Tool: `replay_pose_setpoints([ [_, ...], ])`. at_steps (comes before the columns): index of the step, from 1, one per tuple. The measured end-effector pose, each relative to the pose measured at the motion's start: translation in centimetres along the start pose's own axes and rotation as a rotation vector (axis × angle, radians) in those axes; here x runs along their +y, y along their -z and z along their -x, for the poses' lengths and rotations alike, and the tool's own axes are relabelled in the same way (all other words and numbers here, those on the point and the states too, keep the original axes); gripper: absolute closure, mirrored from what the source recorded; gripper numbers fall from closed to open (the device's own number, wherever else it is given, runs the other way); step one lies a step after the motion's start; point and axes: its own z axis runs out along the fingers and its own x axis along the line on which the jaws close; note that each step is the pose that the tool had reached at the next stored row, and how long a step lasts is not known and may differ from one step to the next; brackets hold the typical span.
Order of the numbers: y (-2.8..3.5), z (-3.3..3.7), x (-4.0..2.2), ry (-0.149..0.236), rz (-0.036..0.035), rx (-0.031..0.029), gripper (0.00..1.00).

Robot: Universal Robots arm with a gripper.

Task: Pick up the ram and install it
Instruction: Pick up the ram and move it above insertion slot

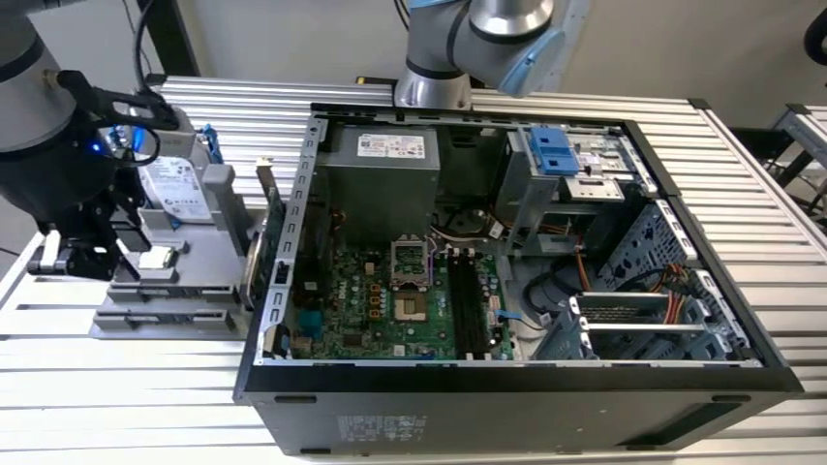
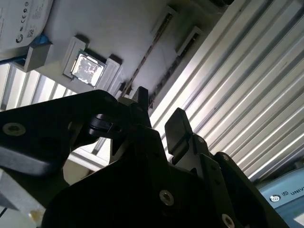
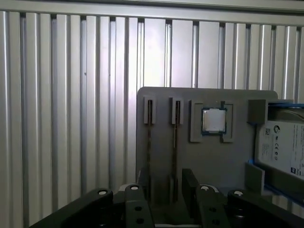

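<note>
Two rams stand on edge in the slots of a grey parts holder point(image 3: 209, 164); I see them as thin dark strips. One ram point(image 3: 174, 137) runs down into the gap between my fingers, and the other ram point(image 3: 148, 142) lies beside it, next to one finger. In the second wrist view a ram point(image 2: 147, 57) shows as a thin dark line leading to the fingertips. My gripper point(image 3: 166, 183) point(image 2: 159, 111) is open just above the holder, its black fingers clearly apart. In the exterior view the gripper point(image 1: 77, 257) hangs over the holder point(image 1: 168, 300) at the exterior view's left.
The holder also carries a silver processor chip point(image 3: 213, 120) point(image 1: 155, 257) and a hard drive with blue rails point(image 3: 280, 147) point(image 1: 174, 184). An open computer case point(image 1: 517, 373) sits mid-table, with black memory slots point(image 1: 468, 305) on its green motherboard. The table top is ribbed aluminium point(image 3: 71, 95).
</note>
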Motion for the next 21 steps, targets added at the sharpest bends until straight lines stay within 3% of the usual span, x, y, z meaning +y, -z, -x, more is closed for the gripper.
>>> replay_pose_setpoints([
  [21, -3.78, -0.46, -0.25, -0.011, 0.0008, -0.0002, 0.00],
])
